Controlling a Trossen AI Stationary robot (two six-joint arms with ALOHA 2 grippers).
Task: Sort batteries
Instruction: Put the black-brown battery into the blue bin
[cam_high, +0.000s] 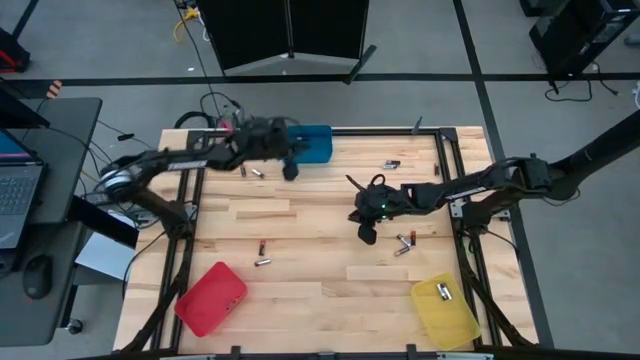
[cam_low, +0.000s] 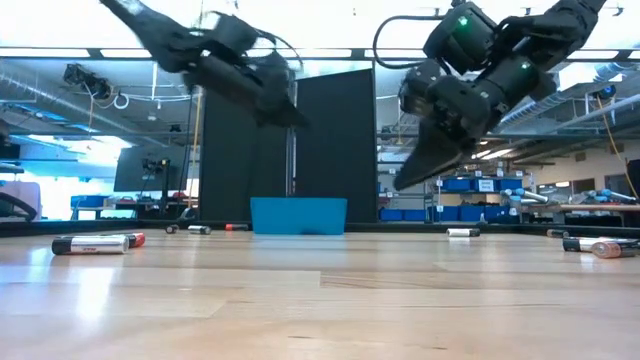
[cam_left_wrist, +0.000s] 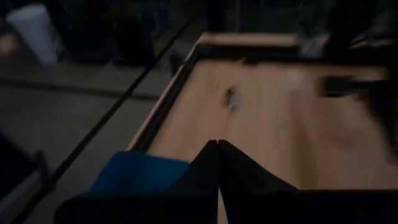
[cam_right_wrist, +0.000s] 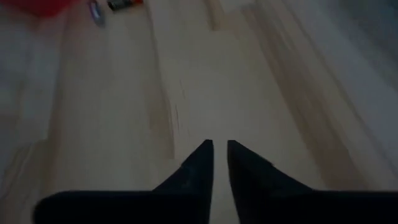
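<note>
Wooden tabletop (cam_high: 320, 215) carries the batteries (cam_high: 262, 253) scattered loose, one already in the yellow bin (cam_high: 445, 312). Left gripper (cam_high: 290, 170) hangs pinched shut beside the blue bin (cam_high: 312, 143); whether it holds anything I cannot tell. Right gripper (cam_high: 367, 232), nearly closed and empty, should reopen, then descend squarely over the pair of cells (cam_high: 403, 243) just beside it.

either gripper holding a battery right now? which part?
Neither. Left gripper fingers are shut together, empty. Right gripper shows a bare gap, no battery.
</note>
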